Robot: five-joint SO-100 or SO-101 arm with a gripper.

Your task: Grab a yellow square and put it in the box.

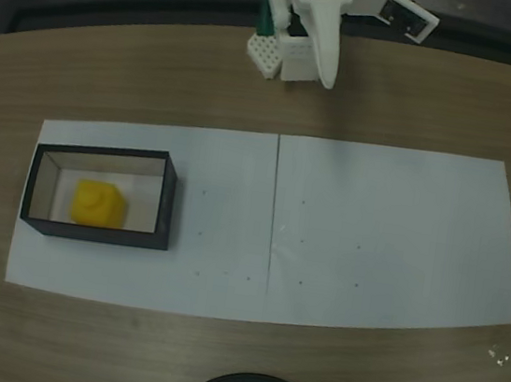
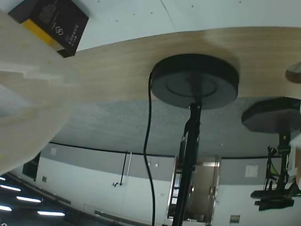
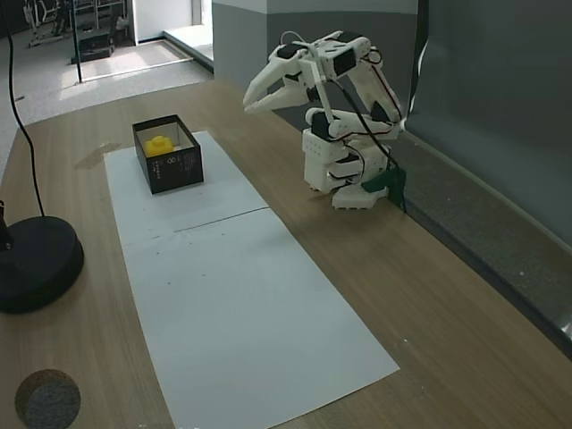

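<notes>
The yellow square [image 1: 97,203] lies inside the box [image 1: 168,200], a low black-walled box with a white inside, at the left end of the white paper in a fixed view. From the side, in another fixed view, the yellow square [image 3: 160,145] peeks over the box wall [image 3: 175,166]. My gripper [image 3: 248,107] is folded back above the arm's base, well away from the box, with its jaws shut on nothing. Seen from above, the gripper [image 1: 327,80] points out over the bare wood. The wrist view shows a blurred white finger [image 2: 28,94] and a corner of the box [image 2: 56,21].
Two white paper sheets [image 1: 381,236] cover the middle of the wooden table. A black round stand base [image 3: 31,259] with a cable sits near the table's front edge, beside a small grey disc [image 3: 46,398]. The arm's white base [image 3: 335,170] stands at the back edge.
</notes>
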